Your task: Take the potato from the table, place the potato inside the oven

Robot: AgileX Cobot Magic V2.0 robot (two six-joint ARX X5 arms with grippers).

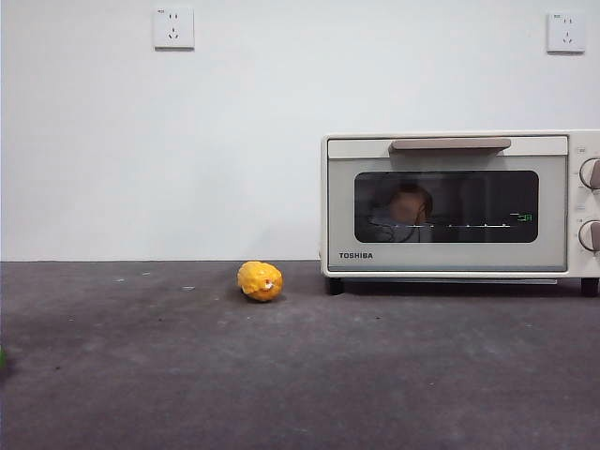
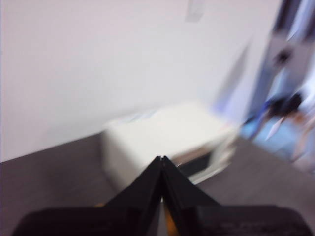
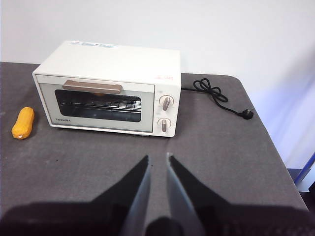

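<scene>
One potato [image 1: 410, 203] seemingly inside shut oven [image 1: 450, 202], end effector [image 3: 158, 162] apart

Staged robot-lab test bench rather than a home kitchen: bare white wall with two wall sockets [image 1: 173, 28], dark grey counter [image 1: 300, 375], lone Toshiba oven [image 1: 450, 202] with its power cord [image 3: 219, 98] lying unplugged.

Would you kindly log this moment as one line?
cream-white boxy oven: door shut | brown potato: inside | bumpy yellow-orange object: on dark grey table
</scene>
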